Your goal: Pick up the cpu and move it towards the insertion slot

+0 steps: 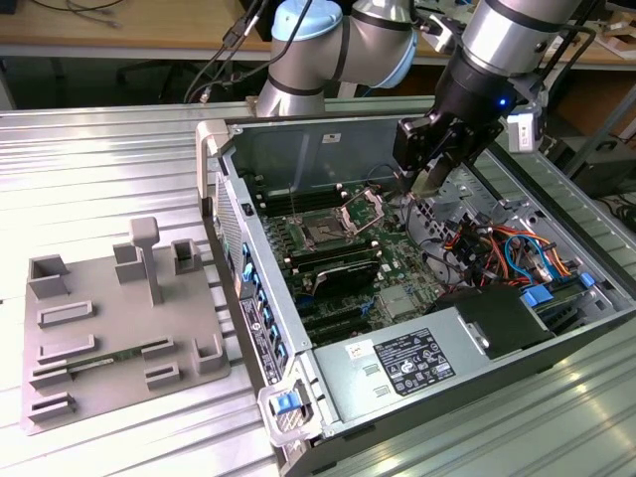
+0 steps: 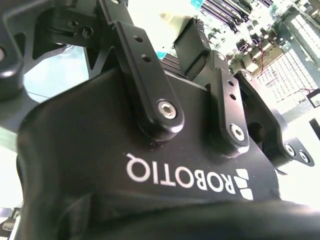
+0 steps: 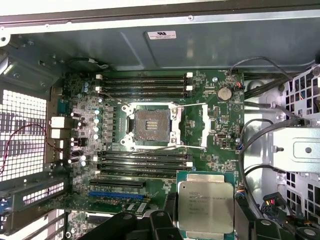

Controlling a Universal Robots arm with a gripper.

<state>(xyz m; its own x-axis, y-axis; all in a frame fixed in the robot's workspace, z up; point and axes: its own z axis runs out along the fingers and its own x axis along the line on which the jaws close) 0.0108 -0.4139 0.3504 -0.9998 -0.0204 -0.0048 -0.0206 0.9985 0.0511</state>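
Gripper (image 1: 429,186) clamps the cpu (image 3: 205,205) above the motherboard — mid-carry; reaching the open insertion slot (image 3: 148,125) calls for alignment.

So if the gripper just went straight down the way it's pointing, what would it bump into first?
Probably the green motherboard beside the insertion slot, not the slot itself. The gripper holds the cpu over the open case, off to one side of the socket, though depth is hard to judge.

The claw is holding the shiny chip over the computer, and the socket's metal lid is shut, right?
Not quite. The claw does hold the chip over the computer, but the socket is open: in the first wrist view its metal frame is flipped aside and the dark square is bare.
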